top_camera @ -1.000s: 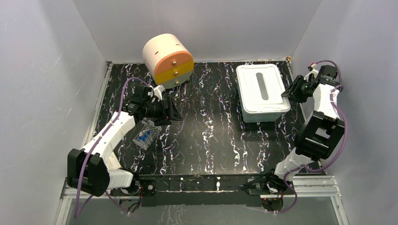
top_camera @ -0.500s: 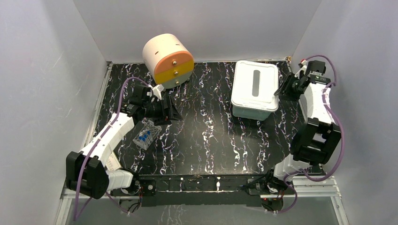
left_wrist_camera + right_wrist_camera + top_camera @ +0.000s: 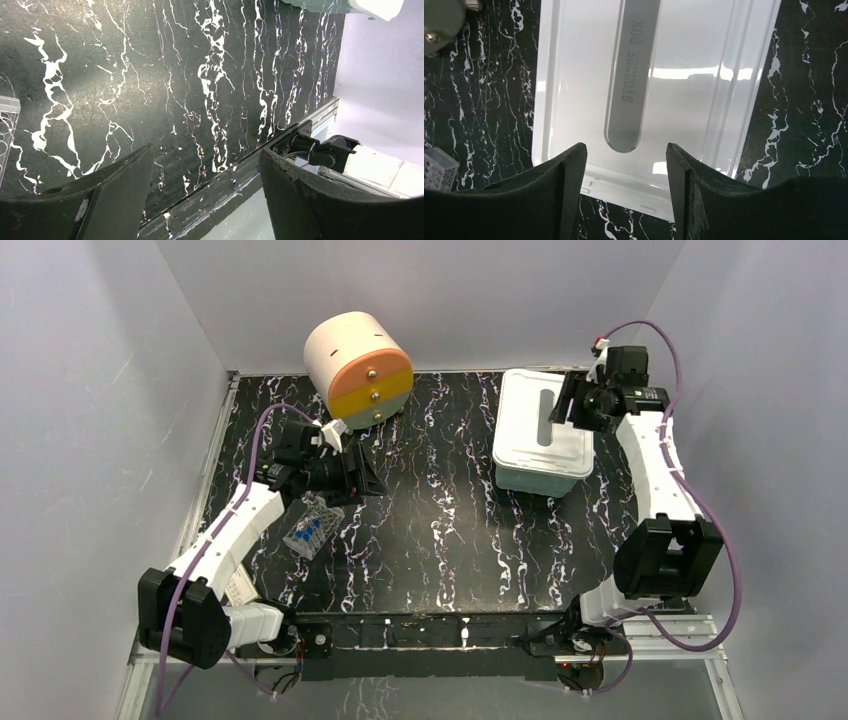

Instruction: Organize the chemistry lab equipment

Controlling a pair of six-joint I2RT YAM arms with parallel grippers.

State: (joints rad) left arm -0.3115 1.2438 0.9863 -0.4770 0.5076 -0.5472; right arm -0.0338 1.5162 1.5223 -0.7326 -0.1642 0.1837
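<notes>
Rack [image 3: 312,527] of blue-capped tubes [image 3: 304,534] at nine o'clock, close to the bases; left gripper [image 3: 205,155] just beyond, toward centre, fingers spread, holding nothing. Farther out at two o'clock, right gripper [image 3: 626,147] poised over the white lid [image 3: 694,65] of the bin [image 3: 535,480], fingers spread wide, grey strip [image 3: 631,90] showing between them. Likely step: taking that lid off. Unclear from here whether raised or sunken, that strip, so go down slowly, stay centred on it, close only when flanking an edge, then lift level.
</notes>
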